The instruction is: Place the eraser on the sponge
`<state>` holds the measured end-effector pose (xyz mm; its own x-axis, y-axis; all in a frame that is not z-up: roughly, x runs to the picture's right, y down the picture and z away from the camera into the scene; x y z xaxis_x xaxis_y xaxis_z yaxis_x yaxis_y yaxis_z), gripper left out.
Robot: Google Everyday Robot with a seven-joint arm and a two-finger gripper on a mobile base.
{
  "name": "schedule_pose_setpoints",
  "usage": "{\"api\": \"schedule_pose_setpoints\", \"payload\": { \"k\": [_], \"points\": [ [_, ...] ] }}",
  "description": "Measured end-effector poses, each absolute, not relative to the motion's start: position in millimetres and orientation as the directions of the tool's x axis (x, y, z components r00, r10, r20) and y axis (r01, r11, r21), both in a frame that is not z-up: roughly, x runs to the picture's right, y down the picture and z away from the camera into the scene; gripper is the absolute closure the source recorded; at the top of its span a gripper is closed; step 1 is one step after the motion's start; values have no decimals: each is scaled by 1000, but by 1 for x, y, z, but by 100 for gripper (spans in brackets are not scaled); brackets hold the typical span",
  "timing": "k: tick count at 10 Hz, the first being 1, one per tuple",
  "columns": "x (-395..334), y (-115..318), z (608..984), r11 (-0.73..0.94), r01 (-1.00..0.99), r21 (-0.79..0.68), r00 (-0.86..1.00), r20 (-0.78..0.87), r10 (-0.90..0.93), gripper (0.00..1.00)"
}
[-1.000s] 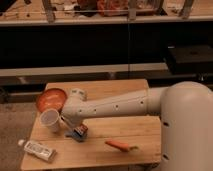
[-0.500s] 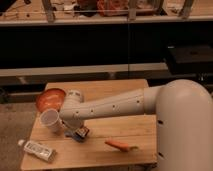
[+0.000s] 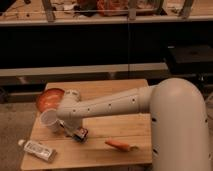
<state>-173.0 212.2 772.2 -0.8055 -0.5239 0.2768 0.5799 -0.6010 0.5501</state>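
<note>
The eraser (image 3: 82, 133), a small dark block with reddish and white marks, is at my gripper's fingers, over the sponge. The gripper hangs low over the table's left part, at the end of the white arm (image 3: 110, 105) that reaches in from the right. A small patch of blue, the sponge (image 3: 68, 131), peeks out under the gripper and is mostly hidden by it. I cannot make out whether the eraser touches the sponge or the gripper.
A white cup (image 3: 50, 120) stands just left of the gripper, with an orange bowl (image 3: 48, 99) behind it. A white tube (image 3: 38, 150) lies at the front left corner. A carrot (image 3: 119, 145) lies near the front edge.
The arm's wrist has shifted slightly left and down towards the table. The eraser has shifted slightly with it, while the cup and bowl stay about where they were.
</note>
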Motion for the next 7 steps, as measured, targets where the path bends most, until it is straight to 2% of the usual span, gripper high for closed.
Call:
{"api": "schedule_pose_setpoints", "payload": {
  "k": [2,3,7],
  "points": [
    [-174,214,773,-596,570,566,-813,279,-512,24],
    [-177,215,773,-597,564,571,-817,278,-506,20],
    [-177,215,775,-595,566,570,-816,287,-502,20]
  ]
}}
